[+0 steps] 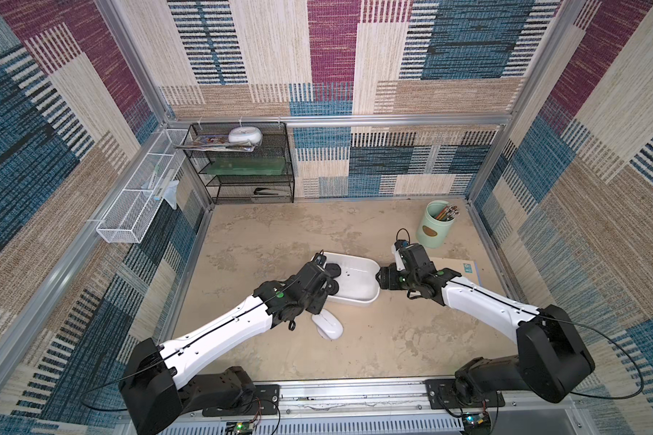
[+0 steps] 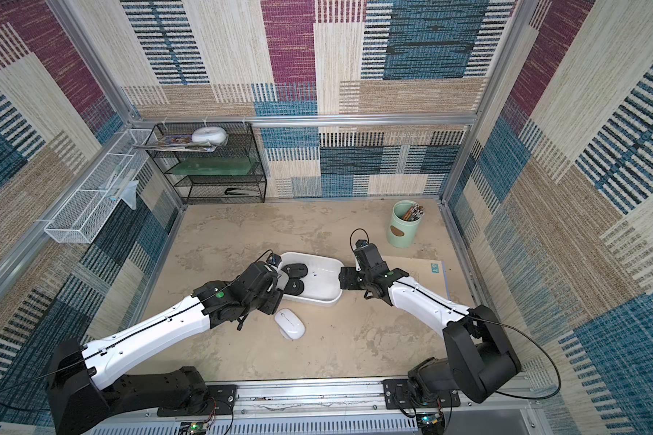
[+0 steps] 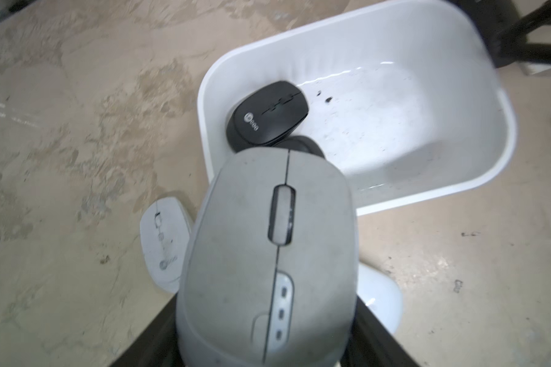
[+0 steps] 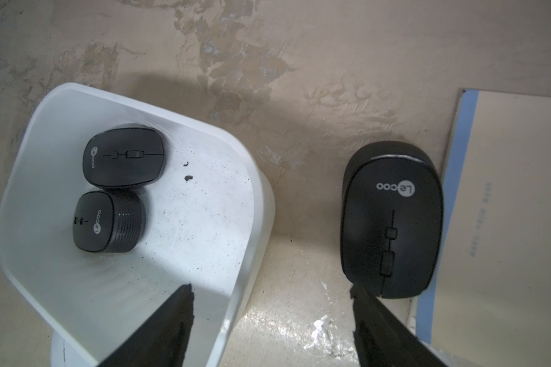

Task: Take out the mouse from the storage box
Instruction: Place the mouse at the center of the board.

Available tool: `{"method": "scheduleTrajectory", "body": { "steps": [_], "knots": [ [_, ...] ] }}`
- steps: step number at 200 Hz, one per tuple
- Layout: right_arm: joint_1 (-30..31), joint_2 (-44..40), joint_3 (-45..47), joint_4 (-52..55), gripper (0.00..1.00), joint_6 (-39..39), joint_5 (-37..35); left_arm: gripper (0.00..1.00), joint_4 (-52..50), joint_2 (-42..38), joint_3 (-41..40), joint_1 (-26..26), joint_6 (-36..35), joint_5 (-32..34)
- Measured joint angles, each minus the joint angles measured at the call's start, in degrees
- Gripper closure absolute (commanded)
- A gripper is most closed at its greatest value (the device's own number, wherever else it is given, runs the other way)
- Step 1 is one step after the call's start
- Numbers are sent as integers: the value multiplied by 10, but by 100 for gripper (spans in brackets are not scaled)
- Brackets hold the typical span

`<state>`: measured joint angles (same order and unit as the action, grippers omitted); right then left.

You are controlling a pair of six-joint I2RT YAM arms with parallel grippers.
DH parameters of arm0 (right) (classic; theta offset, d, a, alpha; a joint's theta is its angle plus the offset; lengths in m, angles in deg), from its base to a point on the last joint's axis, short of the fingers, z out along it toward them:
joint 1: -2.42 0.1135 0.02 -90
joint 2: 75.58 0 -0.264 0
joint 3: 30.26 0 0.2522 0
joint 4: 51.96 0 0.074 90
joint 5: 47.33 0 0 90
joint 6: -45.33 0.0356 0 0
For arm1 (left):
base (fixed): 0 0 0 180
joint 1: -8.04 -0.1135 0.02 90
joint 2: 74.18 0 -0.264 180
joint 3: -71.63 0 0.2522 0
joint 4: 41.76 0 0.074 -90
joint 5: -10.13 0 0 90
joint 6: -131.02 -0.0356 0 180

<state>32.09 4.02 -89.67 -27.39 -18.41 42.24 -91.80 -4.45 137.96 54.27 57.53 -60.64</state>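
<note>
Okay, left gripper (image 1: 330, 284) is pinching the grey mouse (image 3: 268, 248) by its flanks, jaws narrow on it. Grey mouse hangs over the left end of the box (image 1: 359, 300), about at the near rim. It looks lifted off the box floor and already out, above the rim, I'd say. Its long axis runs straight out from my wrist, wheel end toward the box. Bare table (image 1: 279, 233) lies on my base side of the box, so my guess at the move is pull back toward me, then set down. White mouse (image 1: 327, 325) lies on the table just beside the near wall, right under that path. Risk of landing on it, so aim beside it.

Right gripper (image 4: 269, 290) is spread wide and holds nothing. It sits at the right end of the box, one finger over the inside, the other outside, wall between them. Outside black mouse (image 4: 392, 222) lies on the table just beyond the outer finger, beside a card sheet (image 4: 506, 206), and not between the jaws.

In the box are the far black mouse (image 4: 124, 155) and the near black mouse (image 4: 105, 222), side by side at the left end. Their long axes are parallel and seem to run along the box's length. Both are close to my left gripper and well apart from the right. Left arm is nearer but full, right arm is free.
</note>
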Motion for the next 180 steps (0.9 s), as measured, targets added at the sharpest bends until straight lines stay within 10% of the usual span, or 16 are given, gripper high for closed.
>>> {"method": "scheduleTrajectory", "body": {
  "steps": [180],
  "knots": [
    [10, -40, -5, 30, 19, 0, -24, 35, -27, 33, -148, -58, 236, 1]
  ]
}}
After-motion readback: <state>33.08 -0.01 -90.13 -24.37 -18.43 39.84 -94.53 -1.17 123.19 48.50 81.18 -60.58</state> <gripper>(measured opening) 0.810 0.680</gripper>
